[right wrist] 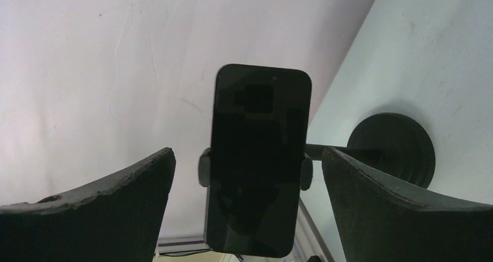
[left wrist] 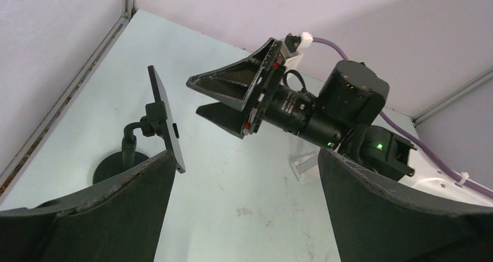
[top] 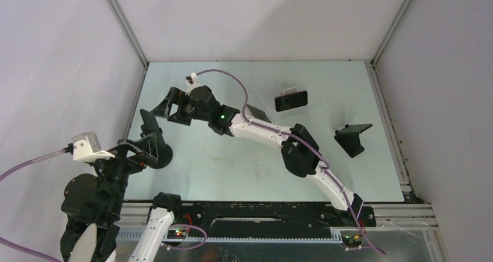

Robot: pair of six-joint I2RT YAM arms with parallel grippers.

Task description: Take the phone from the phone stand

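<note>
Two sets of fingers are spread wide, and nothing is held by either. The phone (right wrist: pixel 258 157) is still clamped in the phone stand (right wrist: pixel 392 149), upright in portrait, its dark screen turned toward the right wrist camera and gripped at both long edges by the stand's side clamps. The stand's round black base is set on the pale desk (top: pixel 232 163) close to the left wall, and the phone is carried above it on a bent arm. The right arm is stretched across the desk from its base toward the left side, and the right fingers (right wrist: pixel 407 215) are pointed at the phone's face. They are seen near it but apart from it, with the phone framed in the gap between them in the right wrist view. The left fingers (left wrist: pixel 104 210) are held well above the stand and short of it, on its near side. From the left wrist view the phone is seen edge-on, and part of the base is hidden behind one finger. The stand is not touched by the left fingers. Farther right on the desk, a second phone (top: pixel 290 100) with a dark screen is propped on a small white holder (top: pixel 289 90). A black angled stand (top: pixel 353 139) is placed near the right edge, well apart from both.
</note>
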